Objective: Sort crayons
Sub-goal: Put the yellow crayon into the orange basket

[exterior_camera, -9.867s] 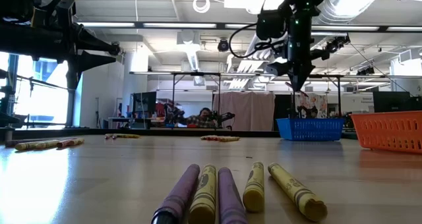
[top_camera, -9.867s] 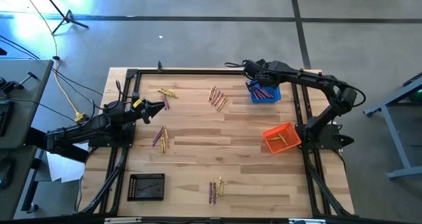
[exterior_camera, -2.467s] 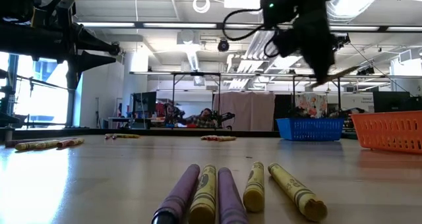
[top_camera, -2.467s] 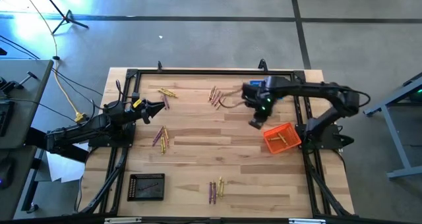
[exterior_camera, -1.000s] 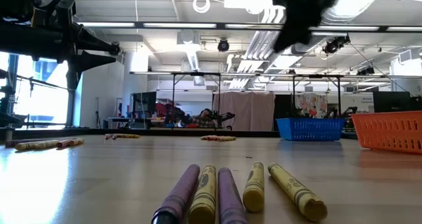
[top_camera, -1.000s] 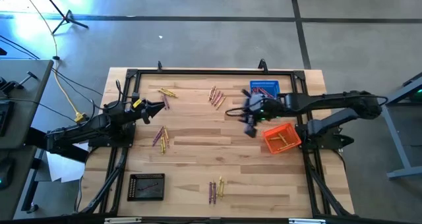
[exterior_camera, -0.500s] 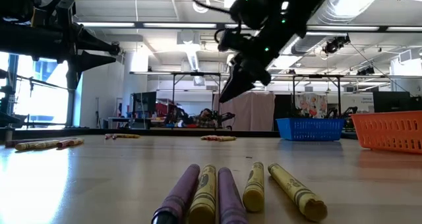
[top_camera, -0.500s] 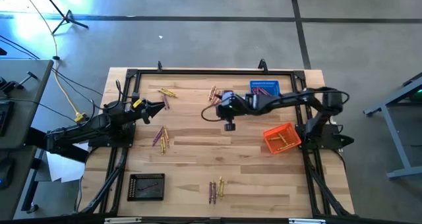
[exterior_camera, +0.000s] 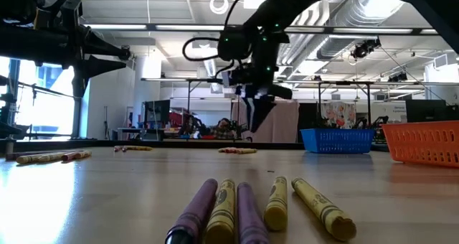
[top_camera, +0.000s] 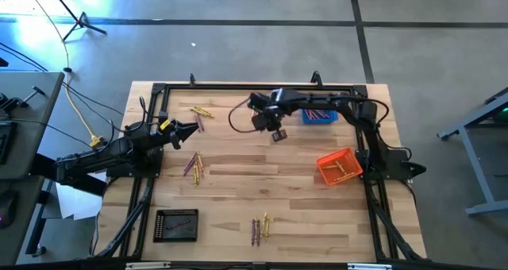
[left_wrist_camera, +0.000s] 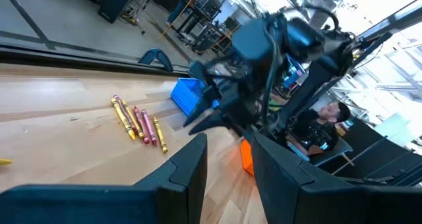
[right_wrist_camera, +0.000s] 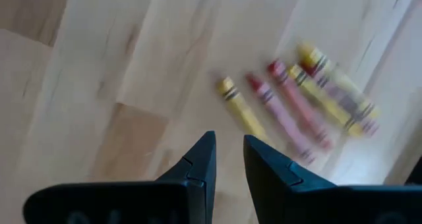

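High view: right gripper (top_camera: 277, 135) reaching over the worktop (top_camera: 238, 190) toward the middle of the far edge, pointing down. Left gripper (top_camera: 190, 129) parked at the left edge. Crayons in loose clusters: one near the far-left corner (top_camera: 201, 112), one just in from the left edge (top_camera: 193, 166), one at the middle of the front edge (top_camera: 259, 227). Blue basket (top_camera: 319, 117) near the far-right corner, partly under the right arm. Orange basket (top_camera: 336, 167) at the right edge, with yellow crayons (top_camera: 340, 168) inside. Black basket (top_camera: 175, 225) by the front-left corner.

Low view: right gripper (exterior_camera: 258, 118) hanging above the far crayon cluster (exterior_camera: 239, 151), clear of the worktop. Five crayons (exterior_camera: 244, 212), purple and yellow, side by side at the front edge.

Left wrist view: left gripper (left_wrist_camera: 231, 171) with jaws apart and nothing between them. Row of yellow and red crayons (left_wrist_camera: 138, 122) on the wood beyond, near the blue basket (left_wrist_camera: 188, 95).

Right wrist view: right gripper (right_wrist_camera: 227, 158) with jaws narrowly apart, gripping nothing. Blurred row of yellow and red crayons (right_wrist_camera: 297, 99) on the wood just past the fingertips.
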Available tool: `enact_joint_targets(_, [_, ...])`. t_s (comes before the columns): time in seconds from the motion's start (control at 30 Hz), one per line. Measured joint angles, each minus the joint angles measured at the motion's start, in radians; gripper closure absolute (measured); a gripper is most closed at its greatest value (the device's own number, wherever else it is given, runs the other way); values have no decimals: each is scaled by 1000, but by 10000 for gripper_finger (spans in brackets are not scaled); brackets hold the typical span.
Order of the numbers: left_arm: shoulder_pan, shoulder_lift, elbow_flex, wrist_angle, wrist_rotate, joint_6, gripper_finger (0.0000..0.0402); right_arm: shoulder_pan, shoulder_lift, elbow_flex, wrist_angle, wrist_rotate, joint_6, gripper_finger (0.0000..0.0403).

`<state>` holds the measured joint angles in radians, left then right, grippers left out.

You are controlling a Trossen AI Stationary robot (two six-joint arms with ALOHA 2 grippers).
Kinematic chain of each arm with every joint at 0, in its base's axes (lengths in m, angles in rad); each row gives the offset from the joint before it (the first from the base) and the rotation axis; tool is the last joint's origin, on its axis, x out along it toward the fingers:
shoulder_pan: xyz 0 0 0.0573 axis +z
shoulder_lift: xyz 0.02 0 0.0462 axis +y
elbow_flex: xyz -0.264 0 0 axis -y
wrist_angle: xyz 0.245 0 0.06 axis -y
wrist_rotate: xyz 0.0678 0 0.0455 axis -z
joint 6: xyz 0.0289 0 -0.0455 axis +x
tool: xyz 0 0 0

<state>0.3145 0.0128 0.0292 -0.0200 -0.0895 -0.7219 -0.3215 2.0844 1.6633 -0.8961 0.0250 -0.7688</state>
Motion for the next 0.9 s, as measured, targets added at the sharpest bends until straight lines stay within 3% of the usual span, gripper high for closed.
enact_joint_targets(0.23, [0,0,0,0,0,0,296,-60,31,29,-4,-112,-211,341])
enact_joint_targets(0.47, [0,0,0,0,0,0,296,-73,95,15,-8,-42,-208,341])
enact_joint_targets(0.9, [0,0,0,0,0,0,296,-73,107,26,35,-14,-232,341])
